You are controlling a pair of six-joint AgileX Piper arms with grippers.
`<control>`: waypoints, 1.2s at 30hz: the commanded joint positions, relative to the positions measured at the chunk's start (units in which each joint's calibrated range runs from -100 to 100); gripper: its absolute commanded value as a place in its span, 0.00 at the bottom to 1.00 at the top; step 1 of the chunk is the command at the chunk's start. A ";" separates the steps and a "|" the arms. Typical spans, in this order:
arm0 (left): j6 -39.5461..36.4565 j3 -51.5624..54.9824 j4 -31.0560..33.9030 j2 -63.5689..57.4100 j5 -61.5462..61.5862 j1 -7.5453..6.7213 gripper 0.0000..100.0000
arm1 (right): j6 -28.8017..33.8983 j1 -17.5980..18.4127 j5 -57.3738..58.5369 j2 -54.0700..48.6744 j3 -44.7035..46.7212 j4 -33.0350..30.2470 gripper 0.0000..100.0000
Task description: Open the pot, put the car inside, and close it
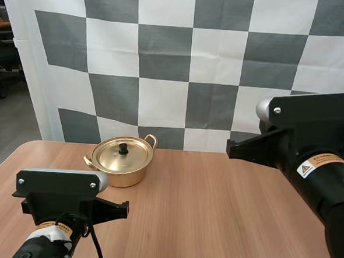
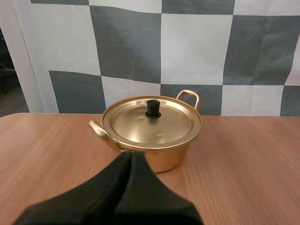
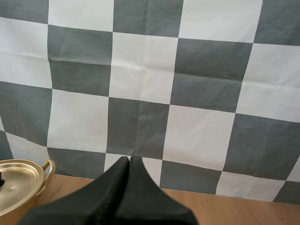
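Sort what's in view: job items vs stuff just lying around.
Job items:
- pot, closed
- lid, sitting on the pot
- left gripper, shut, pointed at the pot
- right gripper, shut, holding nothing

Not part of the job:
- table, just the surface the pot stands on

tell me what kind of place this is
Likely a robot test bench, not a kitchen: a lone pot with its lid on stands on a wooden table, and the left hand and right hand hang shut over it.
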 commanded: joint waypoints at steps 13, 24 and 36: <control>0.05 0.00 0.01 0.00 -0.85 -0.01 0.00 | -0.28 -0.06 -15.49 -10.43 22.13 0.00 0.00; 0.05 0.00 0.01 0.00 -0.85 -0.01 0.00 | -0.28 -2.14 -21.04 -12.16 25.82 3.75 0.00; 0.05 0.00 0.01 0.00 -0.85 -0.01 0.00 | -0.28 -3.88 -3.29 -13.19 25.82 7.83 0.00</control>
